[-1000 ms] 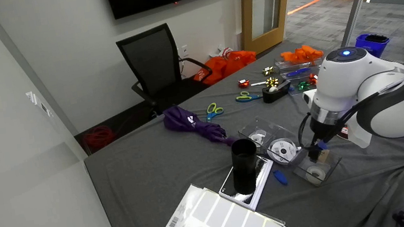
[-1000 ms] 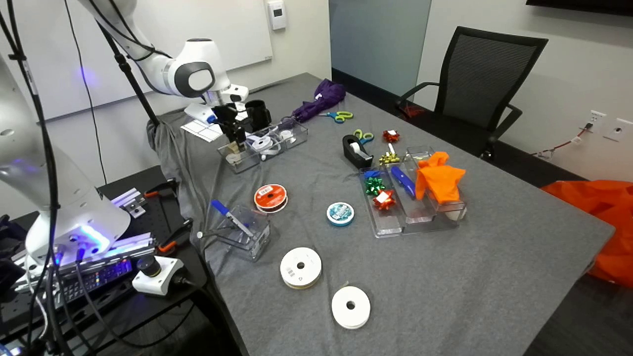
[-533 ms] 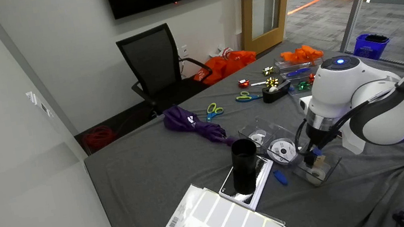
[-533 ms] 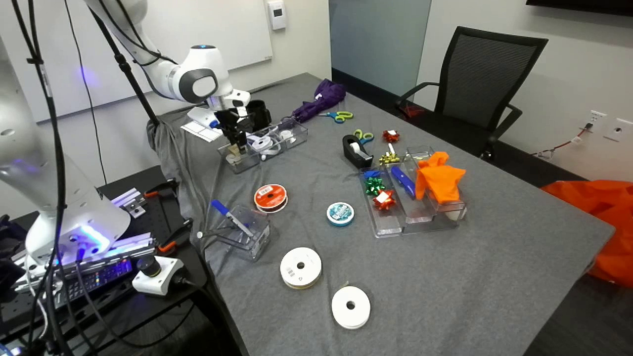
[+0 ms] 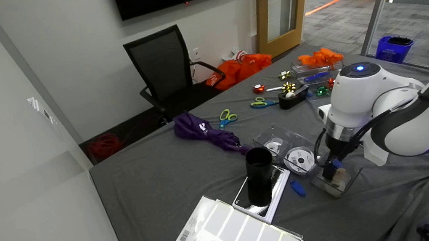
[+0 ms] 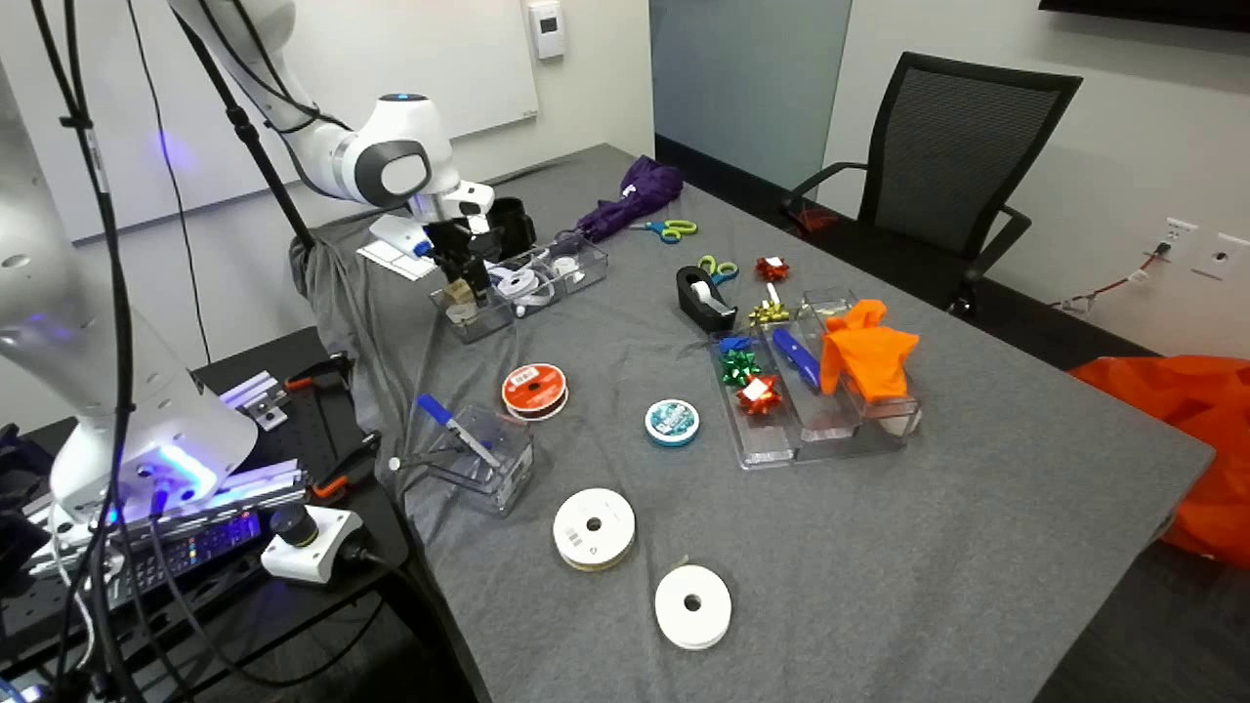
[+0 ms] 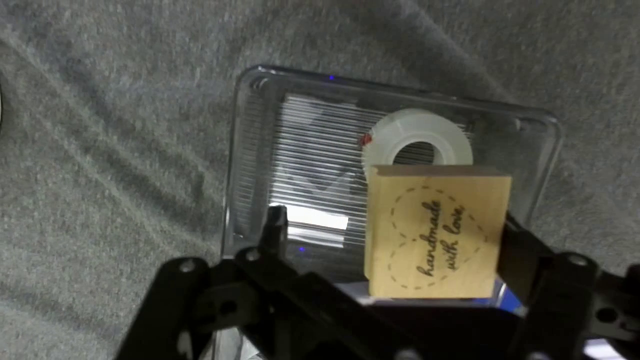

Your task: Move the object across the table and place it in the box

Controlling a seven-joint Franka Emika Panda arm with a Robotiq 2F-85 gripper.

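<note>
The object, a wooden stamp block [image 7: 440, 235] lettered "handmade with love", lies between the fingers of my gripper [image 7: 393, 220] in the wrist view. My gripper stands open: the block's right side meets or nearly meets the right finger, while a wide gap separates it from the left finger [image 7: 275, 230]. Under them is the end compartment of a clear plastic box [image 7: 400, 87], where a roll of tape [image 7: 420, 132] lies partly covered by the block. In both exterior views the block [image 5: 339, 176] [image 6: 459, 291] shows at this compartment, beside the dark fingers. What supports its underside is hidden.
White ribbon spools [image 5: 300, 160] fill neighbouring compartments. A black cup [image 5: 260, 173] stands on a white carton near the box, beside a small blue item [image 5: 298, 188]. A purple umbrella [image 5: 207, 132] lies beyond. Loose spools [image 6: 594, 528] and a second clear tray [image 6: 820, 444] occupy the table elsewhere.
The arm has shifted slightly and lowered the block into the end compartment. My gripper has opened, and the block has come away from one finger.
</note>
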